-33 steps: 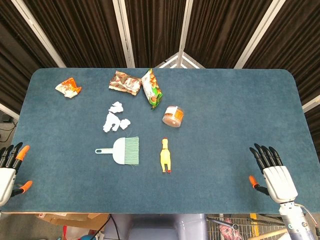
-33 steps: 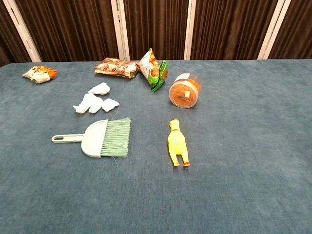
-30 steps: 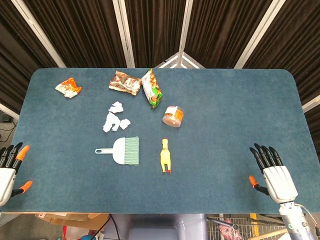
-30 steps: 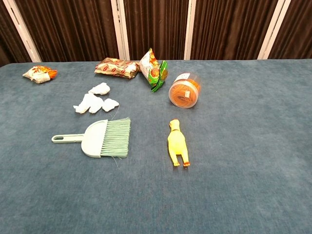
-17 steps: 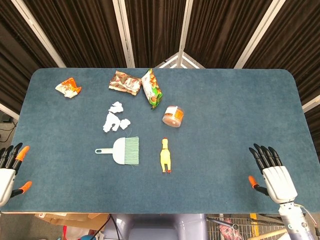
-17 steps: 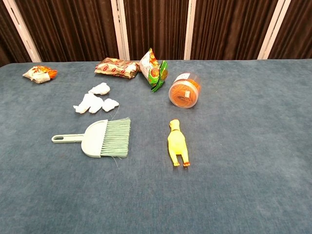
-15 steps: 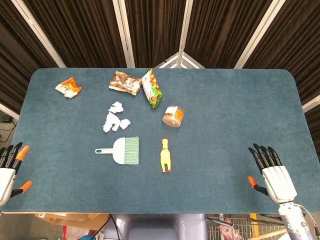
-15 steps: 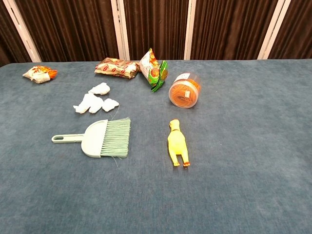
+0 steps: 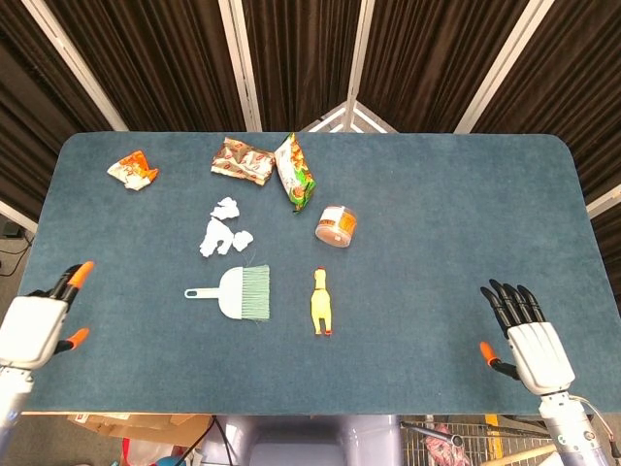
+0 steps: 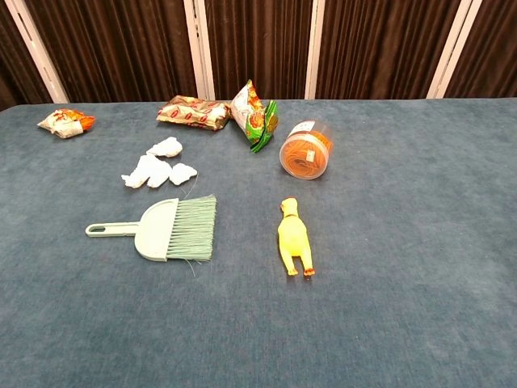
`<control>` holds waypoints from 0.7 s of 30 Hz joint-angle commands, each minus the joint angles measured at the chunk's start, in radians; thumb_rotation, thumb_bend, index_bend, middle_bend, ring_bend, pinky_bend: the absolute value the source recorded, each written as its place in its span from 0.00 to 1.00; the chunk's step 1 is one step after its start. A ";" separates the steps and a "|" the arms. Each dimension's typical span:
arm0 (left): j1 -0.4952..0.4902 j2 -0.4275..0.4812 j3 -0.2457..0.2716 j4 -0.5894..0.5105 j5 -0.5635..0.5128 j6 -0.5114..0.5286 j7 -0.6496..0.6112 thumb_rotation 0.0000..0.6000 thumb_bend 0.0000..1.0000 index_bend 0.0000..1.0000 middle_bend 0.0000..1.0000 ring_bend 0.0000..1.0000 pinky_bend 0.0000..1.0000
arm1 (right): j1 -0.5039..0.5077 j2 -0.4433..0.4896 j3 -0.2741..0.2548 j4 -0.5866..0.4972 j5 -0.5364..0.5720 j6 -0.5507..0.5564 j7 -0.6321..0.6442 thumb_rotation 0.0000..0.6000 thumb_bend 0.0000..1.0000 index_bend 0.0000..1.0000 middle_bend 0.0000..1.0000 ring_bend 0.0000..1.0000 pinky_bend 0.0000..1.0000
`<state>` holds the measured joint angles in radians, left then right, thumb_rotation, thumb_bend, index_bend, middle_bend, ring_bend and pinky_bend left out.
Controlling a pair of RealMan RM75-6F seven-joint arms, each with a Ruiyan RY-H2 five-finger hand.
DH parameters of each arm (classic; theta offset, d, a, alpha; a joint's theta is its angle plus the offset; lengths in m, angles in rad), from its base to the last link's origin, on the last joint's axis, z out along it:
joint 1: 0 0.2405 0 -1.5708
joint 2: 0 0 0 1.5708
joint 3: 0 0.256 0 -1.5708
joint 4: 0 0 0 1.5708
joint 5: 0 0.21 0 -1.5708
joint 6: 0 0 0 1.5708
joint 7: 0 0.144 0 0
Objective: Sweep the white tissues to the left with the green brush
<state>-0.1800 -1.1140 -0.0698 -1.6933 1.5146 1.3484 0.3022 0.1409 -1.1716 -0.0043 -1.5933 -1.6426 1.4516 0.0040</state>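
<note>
Lying flat at table centre-left, pale green plastic hand brush (image 9: 233,292), handle pointing left toward left hand (image 9: 37,325), bristles right; crumpled white tissues (image 9: 221,229) sitting just beyond. Hovering empty, fingers apart, at near-left edge: nearer hand. Idling likewise far right: right hand (image 9: 529,342).

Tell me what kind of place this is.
Probably a robot test or data-collection station, not a home: a blue felt-covered table ringed by dark curtains, with staged odds and ends such as a green brush and rubber chicken.
</note>
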 commanded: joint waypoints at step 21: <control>-0.465 -0.259 -0.088 -0.043 -0.754 -0.398 0.557 1.00 0.28 0.14 0.17 0.97 0.93 | 0.003 0.018 0.001 -0.012 0.014 -0.010 0.061 1.00 0.34 0.00 0.00 0.00 0.00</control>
<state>-0.6151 -1.3441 -0.1740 -1.7426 0.7997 0.9494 0.8276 0.1441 -1.1540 -0.0031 -1.6053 -1.6284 1.4413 0.0647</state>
